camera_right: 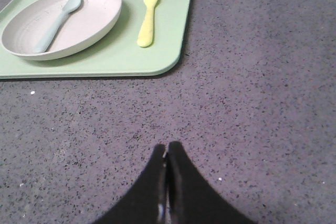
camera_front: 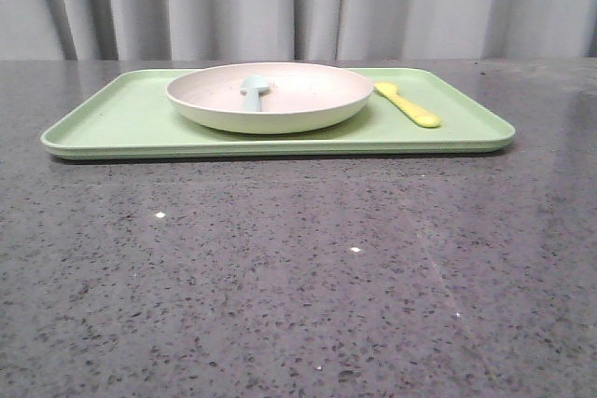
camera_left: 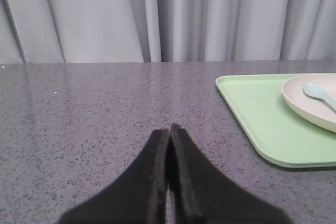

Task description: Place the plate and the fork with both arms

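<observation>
The pinkish-cream plate [camera_front: 308, 100] sits in the middle of the light-green tray [camera_front: 112, 123] at the far side of the table. The yellow fork [camera_front: 408, 105] lies on the tray to the right of the plate. The plate [camera_right: 89, 19] and fork [camera_right: 147, 20] also show in the right wrist view. My left gripper [camera_left: 170, 127] is shut and empty over bare table, left of the tray [camera_left: 262, 124]. My right gripper [camera_right: 167, 146] is shut and empty over bare table, nearer than the tray's right corner. Neither gripper shows in the front view.
A pale blue-grey spoon [camera_front: 254, 90] lies inside the plate, also seen in the right wrist view [camera_right: 56, 22] and the left wrist view [camera_left: 317, 93]. A grey curtain [camera_front: 298, 2] hangs behind the dark speckled table [camera_front: 298, 277].
</observation>
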Tool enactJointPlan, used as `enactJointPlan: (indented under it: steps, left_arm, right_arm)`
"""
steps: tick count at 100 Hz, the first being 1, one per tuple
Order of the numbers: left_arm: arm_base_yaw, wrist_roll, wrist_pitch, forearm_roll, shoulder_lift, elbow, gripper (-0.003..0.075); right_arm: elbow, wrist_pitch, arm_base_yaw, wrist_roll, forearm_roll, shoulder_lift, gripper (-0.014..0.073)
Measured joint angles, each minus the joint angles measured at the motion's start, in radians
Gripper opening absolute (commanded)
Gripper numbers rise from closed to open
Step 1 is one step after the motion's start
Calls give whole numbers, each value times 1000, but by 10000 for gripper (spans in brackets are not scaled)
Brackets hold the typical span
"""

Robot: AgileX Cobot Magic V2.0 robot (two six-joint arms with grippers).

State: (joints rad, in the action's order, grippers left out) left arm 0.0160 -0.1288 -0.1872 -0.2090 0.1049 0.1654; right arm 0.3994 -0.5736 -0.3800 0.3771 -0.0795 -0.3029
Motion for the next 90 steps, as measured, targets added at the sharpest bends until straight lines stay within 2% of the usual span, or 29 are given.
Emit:
enactJointPlan:
  steps: [12,23,35,58,90]
  left_arm:
    - [0,119,19,97,-49,-67,-20]
    - [0,164,25,129,-89,-116,-20]
    - [2,173,50,138,-108,-166,-20]
    - [18,175,95,141,-108,-165,-20]
    - [18,175,89,141,-108,-165,-20]
  right_arm:
    - [0,0,0,0,0,0,-68]
    - [0,0,0,0,0,0,-68]
    - [0,2,0,0,0,0,-68]
    - [0,2,0,0,0,1,-68]
    - [0,2,0,0,0,1,-68]
